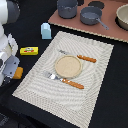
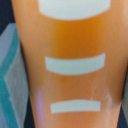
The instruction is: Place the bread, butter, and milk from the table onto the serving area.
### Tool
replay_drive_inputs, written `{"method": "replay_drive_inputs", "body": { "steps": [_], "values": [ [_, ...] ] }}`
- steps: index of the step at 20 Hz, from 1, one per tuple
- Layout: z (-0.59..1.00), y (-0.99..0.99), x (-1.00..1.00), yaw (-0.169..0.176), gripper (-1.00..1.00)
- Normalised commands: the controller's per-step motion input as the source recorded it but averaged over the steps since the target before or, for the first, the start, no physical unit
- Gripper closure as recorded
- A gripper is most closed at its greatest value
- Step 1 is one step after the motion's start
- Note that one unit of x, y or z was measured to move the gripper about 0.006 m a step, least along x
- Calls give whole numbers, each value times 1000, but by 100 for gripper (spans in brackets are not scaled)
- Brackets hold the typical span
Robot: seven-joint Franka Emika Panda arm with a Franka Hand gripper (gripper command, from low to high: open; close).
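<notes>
Exterior view: bread point(image 1: 18, 73), butter point(image 1: 29, 50), milk point(image 1: 45, 31) all off serving area point(image 1: 95, 90); gripper point(image 1: 11, 69) grip unclear

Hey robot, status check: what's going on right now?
Tool down over bread, grip unclear. Butter, milk on table. Serving area free.

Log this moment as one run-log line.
claw: at bread, off mat edge, grip unclear | butter: on table | milk: upright on table | serving area: no food yet
</notes>
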Motion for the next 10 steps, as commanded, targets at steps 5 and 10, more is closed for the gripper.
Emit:
{"method": "replay_drive_inputs", "body": {
  "steps": [5,10],
  "values": [
    [1000,365,327,-2,100],
    [1000,435,893,0,100]
  ]
}}
